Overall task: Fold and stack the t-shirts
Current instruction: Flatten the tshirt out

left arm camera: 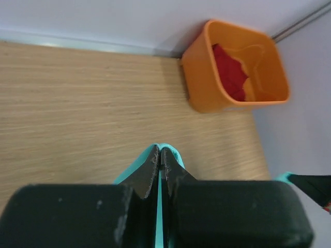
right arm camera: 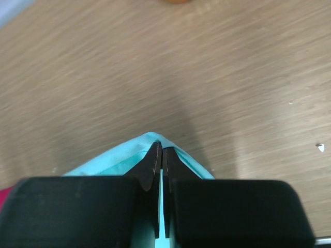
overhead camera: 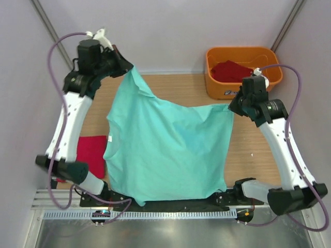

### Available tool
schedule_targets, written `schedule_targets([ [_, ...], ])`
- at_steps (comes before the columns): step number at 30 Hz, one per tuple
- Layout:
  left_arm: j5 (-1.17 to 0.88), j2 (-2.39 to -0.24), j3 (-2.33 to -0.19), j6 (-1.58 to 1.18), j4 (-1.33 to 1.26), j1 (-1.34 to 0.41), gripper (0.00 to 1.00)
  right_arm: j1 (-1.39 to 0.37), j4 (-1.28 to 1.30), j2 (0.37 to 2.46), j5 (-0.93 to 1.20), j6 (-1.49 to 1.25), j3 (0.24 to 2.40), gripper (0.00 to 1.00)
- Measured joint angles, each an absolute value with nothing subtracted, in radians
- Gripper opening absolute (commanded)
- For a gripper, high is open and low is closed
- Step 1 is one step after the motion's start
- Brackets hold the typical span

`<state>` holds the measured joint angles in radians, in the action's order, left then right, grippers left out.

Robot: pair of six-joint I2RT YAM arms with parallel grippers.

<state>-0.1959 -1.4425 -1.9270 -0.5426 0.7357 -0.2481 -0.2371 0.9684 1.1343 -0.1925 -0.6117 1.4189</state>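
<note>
Top external: tub (overhead camera: 222,89) holds probably one red t-shirt (overhead camera: 230,71); left gripper (overhead camera: 129,67), right gripper (overhead camera: 231,107) clench teal t-shirt (overhead camera: 168,150).

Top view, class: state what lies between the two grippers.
The teal t-shirt stretches there, its top edge sagging from the left gripper to the right gripper, each shut on a corner; the top view shows it.

Overhead & wrist cams facing table (overhead camera: 245,160)

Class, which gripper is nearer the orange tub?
Right. The right gripper holds the teal t-shirt just near-side of the orange tub; the left gripper holds it far to the left.
</note>
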Motion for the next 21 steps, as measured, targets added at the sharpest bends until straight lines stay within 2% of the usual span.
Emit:
schedule_targets([
  [4, -0.196, -1.708, -1.955, -0.512, 0.687, -0.233, 0.0, -0.105, 0.913, 1.256, -0.175, -0.584, 1.398, 0.01],
  [8, -0.204, -1.856, -2.008, -0.511, 0.685, -0.19, 0.0, -0.046, 0.858, 1.332, -0.154, -0.567, 1.408, 0.01],
  [14, -0.238, -1.836, -2.063, -0.537, 0.633, -0.111, 0.0, -0.05, 0.823, 1.395, -0.083, -0.56, 1.479, 0.01],
  [21, -0.263, -1.676, -2.099, -0.591, 0.566, -0.09, 0.0, -0.05, 0.834, 1.358, -0.044, -0.553, 1.614, 0.01],
])
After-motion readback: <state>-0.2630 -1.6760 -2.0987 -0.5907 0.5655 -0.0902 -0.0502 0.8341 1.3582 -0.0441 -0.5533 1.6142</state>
